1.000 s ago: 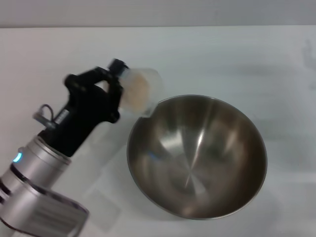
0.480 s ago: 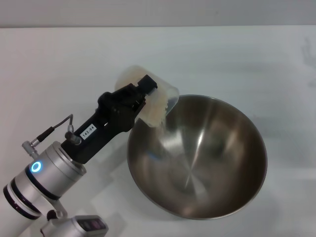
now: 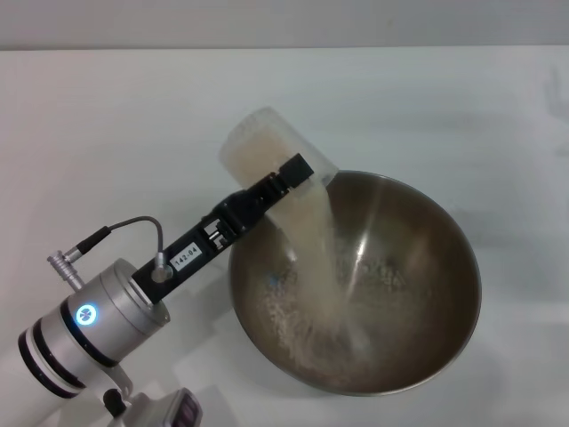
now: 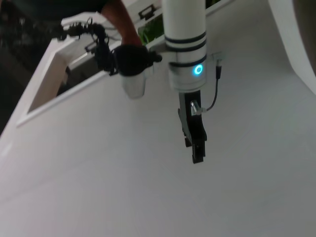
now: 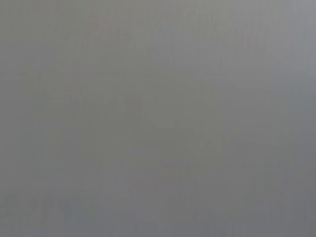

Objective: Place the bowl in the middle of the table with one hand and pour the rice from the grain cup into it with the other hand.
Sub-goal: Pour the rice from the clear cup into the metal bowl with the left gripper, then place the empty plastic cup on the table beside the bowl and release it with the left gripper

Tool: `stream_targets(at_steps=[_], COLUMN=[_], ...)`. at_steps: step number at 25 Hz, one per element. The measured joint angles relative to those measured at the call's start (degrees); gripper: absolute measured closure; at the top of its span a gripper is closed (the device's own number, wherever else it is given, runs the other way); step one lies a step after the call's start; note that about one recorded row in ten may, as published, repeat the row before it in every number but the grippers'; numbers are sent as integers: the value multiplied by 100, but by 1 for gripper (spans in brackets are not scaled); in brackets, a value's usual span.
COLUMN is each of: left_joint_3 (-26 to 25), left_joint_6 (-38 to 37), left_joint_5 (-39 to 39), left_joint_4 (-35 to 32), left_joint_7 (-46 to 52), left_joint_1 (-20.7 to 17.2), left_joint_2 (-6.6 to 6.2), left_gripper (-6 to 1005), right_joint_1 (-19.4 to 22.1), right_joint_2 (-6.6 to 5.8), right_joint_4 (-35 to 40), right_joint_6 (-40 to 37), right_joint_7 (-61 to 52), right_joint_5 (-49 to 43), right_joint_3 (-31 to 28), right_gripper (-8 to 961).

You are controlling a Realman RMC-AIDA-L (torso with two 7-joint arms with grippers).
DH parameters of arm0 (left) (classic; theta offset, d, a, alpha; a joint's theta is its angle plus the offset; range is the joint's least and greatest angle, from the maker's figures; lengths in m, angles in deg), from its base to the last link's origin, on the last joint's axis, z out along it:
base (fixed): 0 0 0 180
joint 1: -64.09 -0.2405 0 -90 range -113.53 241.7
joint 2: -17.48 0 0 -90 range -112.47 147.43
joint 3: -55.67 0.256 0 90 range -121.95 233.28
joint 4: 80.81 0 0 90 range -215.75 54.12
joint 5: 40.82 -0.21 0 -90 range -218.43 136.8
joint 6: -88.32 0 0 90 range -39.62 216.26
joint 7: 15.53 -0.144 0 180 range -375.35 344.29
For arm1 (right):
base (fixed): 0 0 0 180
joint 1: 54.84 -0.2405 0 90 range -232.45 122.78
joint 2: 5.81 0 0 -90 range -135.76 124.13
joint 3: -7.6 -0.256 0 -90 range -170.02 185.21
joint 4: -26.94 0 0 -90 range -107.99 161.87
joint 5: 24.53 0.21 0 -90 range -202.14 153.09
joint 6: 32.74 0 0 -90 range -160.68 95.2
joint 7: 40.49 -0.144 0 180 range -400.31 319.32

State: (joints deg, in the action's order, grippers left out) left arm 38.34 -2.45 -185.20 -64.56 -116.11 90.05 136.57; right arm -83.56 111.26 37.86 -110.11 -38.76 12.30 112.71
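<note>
The bowl (image 3: 449, 267) stands on the white table (image 3: 107, 116) in the middle of the head view. My left gripper (image 3: 289, 178) is shut on the grain cup (image 3: 258, 142) and holds it tipped steeply, mouth down, over the bowl's left rim. The rice (image 3: 324, 267) streams out of the cup and lies as a pale heap (image 3: 289, 325) in the bowl's bottom left. Some rice still shows in the cup's upper end. My right arm is out of the head view. In the left wrist view a far-off arm with a blue ring ends in a narrow black gripper (image 4: 197, 150), which I take for my right one.
The table's far edge (image 3: 284, 49) runs along the top of the head view. The right wrist view is a plain grey field. A white-framed opening (image 4: 49, 79) and a dark figure show beyond the arm in the left wrist view.
My left wrist has rolled further and tipped the cup from near level to mouth-down. Rice that stayed inside the cup now pours into the bowl, which was empty before.
</note>
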Motion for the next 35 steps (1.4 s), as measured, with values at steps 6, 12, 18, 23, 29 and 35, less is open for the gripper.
stream_targets(at_steps=[6,12,18,23,29,35], left_joint_3=[-7,-7,29,9,13,-328], left_joint_6=[-35,-75,-90,-90,-90,-39], left_joint_5=[-138,-148,-200,-370,-379,-305], left_joint_4=[-58,-86,-143,-146,-110,19], left_joint_7=[-578,-1119,-1468,-1675,-1705,-220], left_joint_1=[38,42,61,35,14,-133], left_joint_2=[-2,-17,-18,-18,-18,-1], left_gripper=[968,968,968,968,968,967], right_joint_1=[33,59,81,87,86,56], right_joint_2=[-8,23,42,44,44,44], right_joint_4=[-2,-1,2,6,15,39], right_joint_6=[-93,-191,-224,-227,-227,-227], right_joint_7=[12,227,230,231,231,137], right_joint_5=[-25,-29,-29,-29,-17,7], right_joint_3=[-20,-20,-20,-20,-20,-22], right_gripper=[407,406,406,406,405,405])
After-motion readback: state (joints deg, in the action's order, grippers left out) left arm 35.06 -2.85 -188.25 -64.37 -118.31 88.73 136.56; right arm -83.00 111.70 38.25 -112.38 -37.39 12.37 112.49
